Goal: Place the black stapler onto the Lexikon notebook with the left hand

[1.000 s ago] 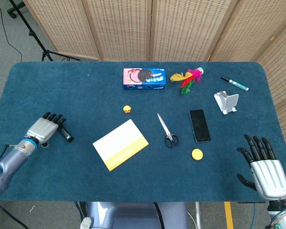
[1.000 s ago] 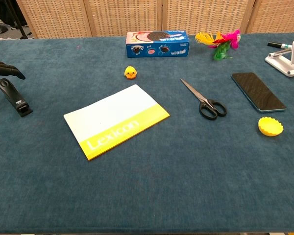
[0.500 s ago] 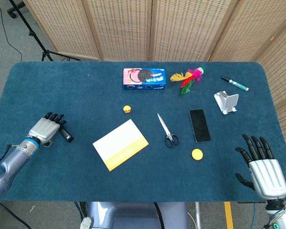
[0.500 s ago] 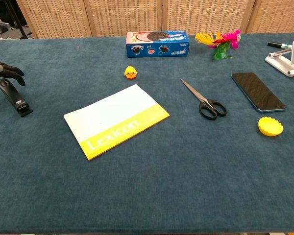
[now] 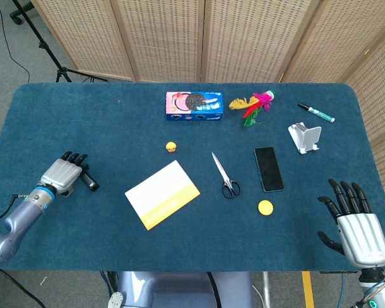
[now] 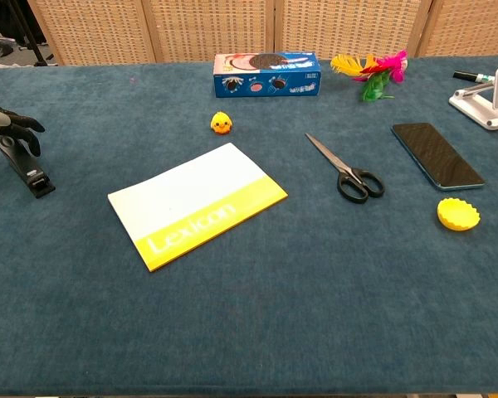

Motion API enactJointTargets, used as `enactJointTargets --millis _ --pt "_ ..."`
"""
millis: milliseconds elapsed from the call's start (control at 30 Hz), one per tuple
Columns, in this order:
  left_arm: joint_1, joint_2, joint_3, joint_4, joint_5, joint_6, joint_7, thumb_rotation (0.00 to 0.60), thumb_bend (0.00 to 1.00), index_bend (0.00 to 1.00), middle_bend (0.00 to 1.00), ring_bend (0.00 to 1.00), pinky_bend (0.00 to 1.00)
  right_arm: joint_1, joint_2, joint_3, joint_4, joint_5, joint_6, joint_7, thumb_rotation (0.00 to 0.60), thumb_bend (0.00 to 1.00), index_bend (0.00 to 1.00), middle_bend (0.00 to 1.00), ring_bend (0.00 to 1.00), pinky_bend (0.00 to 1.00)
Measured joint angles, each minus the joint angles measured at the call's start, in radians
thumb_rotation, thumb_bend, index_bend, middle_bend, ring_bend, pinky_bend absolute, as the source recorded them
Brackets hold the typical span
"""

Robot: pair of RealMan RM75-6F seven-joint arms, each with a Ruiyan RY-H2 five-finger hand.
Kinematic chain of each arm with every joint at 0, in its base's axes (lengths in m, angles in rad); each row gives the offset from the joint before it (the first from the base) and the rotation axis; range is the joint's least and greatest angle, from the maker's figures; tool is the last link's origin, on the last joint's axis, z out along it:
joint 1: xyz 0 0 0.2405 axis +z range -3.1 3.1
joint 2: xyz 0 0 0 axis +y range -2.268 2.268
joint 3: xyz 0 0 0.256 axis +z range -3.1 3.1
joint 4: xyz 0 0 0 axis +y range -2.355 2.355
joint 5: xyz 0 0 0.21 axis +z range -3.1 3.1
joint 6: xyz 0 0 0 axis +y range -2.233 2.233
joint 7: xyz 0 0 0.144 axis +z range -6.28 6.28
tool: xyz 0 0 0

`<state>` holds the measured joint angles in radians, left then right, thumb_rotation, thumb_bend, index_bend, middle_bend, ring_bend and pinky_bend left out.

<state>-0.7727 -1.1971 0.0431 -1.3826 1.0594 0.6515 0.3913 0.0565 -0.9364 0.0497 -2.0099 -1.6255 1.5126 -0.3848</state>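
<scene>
The black stapler [image 5: 89,181] lies on the blue cloth at the table's left side, also showing at the left edge of the chest view [image 6: 25,167]. My left hand [image 5: 63,173] is right beside its far end, fingers apart and drooping over that end [image 6: 12,126]; no grip shows. The white and yellow Lexikon notebook [image 5: 162,194] lies flat to the right of the stapler, a clear gap between them [image 6: 197,203]. My right hand [image 5: 355,223] hovers at the front right corner with fingers spread, holding nothing.
A blue cookie box [image 5: 194,106] and a small yellow duck [image 5: 171,147] sit behind the notebook. Scissors [image 5: 226,175], a phone [image 5: 268,169], a yellow cap [image 5: 265,207], feathers [image 5: 254,105], a white stand [image 5: 305,137] and a marker [image 5: 316,112] lie to the right.
My left hand has sunk and drawn slightly nearer the stapler, its fingers now bending down over the stapler's far end. The right hand has barely shifted. The stapler has not moved.
</scene>
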Motion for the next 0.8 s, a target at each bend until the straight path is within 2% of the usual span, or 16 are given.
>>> enactJointTargets --millis 67,233,667,800 --pt "0.003 -0.009 0.0 0.01 0.003 0.006 -0.005 0.6 0.37 0.3 0.07 0.0 0.01 -0.001 -0.001 0.001 0.0 -0.002 0.003 0.001 0.6 0.21 0.26 0.06 0.0 0.02" --pt "0.013 -0.021 -0.006 0.022 0.032 0.039 -0.024 0.6 0.41 0.37 0.14 0.0 0.11 -0.001 -0.005 0.003 0.005 -0.004 0.008 0.001 0.6 0.21 0.26 0.06 0.0 0.02" --pt "0.036 -0.05 -0.007 0.051 0.074 0.069 -0.052 0.6 0.43 0.44 0.21 0.05 0.15 -0.002 -0.004 0.003 0.002 -0.014 0.015 0.006 0.6 0.21 0.26 0.06 0.0 0.02" --pt "0.051 -0.072 -0.013 0.085 0.086 0.097 -0.071 0.6 0.44 0.51 0.25 0.08 0.18 -0.004 -0.005 0.002 0.003 -0.023 0.02 0.01 0.6 0.21 0.26 0.06 0.0 0.02"
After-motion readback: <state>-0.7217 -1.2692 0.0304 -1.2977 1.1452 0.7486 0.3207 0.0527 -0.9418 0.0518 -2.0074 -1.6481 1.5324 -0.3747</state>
